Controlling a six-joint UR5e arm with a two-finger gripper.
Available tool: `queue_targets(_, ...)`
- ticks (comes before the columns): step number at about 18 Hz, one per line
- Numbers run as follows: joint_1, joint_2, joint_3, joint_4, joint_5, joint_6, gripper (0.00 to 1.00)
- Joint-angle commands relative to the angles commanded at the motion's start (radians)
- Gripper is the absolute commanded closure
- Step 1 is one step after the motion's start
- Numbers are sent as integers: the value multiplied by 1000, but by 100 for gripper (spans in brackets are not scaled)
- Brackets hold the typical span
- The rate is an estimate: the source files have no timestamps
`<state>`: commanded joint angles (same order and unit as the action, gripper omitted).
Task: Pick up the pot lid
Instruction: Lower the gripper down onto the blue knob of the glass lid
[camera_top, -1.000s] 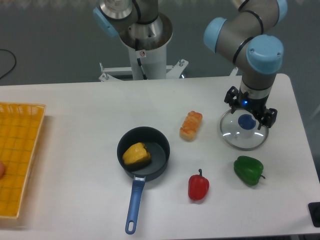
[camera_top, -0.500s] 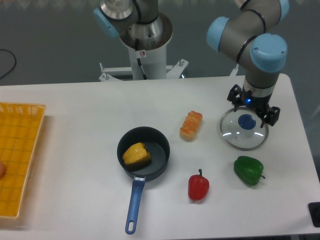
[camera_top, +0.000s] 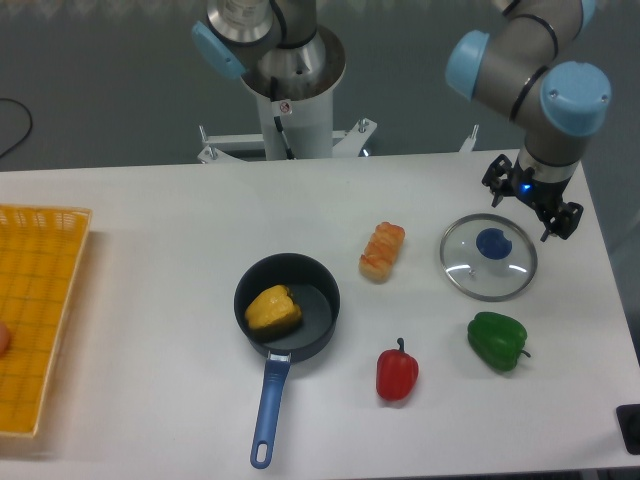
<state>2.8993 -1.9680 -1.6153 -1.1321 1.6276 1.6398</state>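
Observation:
The pot lid (camera_top: 478, 272) lies on the right part of the table, a see-through disc with a light rim and a blue knob (camera_top: 493, 243) facing up. My gripper (camera_top: 530, 205) is open beyond the lid's upper right edge, its two fingers spread apart with nothing between them. The knob is to the lower left of the fingertips and outside the gap. How high the fingertips are above the table is hard to judge.
A green pepper (camera_top: 497, 340) and a red pepper (camera_top: 397, 375) lie nearer the front. Left of the lid are an orange-brown food item (camera_top: 382, 251) and a black pan (camera_top: 318, 308) holding a yellow object (camera_top: 273, 309). An orange basket (camera_top: 38, 320) stands far left.
The arm and gripper have shifted right and slightly toward the back, away from the knob. Both fingers remain spread, while the lid and other objects stayed in place.

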Motion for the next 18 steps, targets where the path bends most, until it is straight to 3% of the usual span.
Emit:
queue_targets(5,-23,-11,-57,5,-2,5,0)
queue_targets(10,-25,1,-133,51,-5,6,0)
queue_targets(18,-18,3,-144,81,-26,6,0)
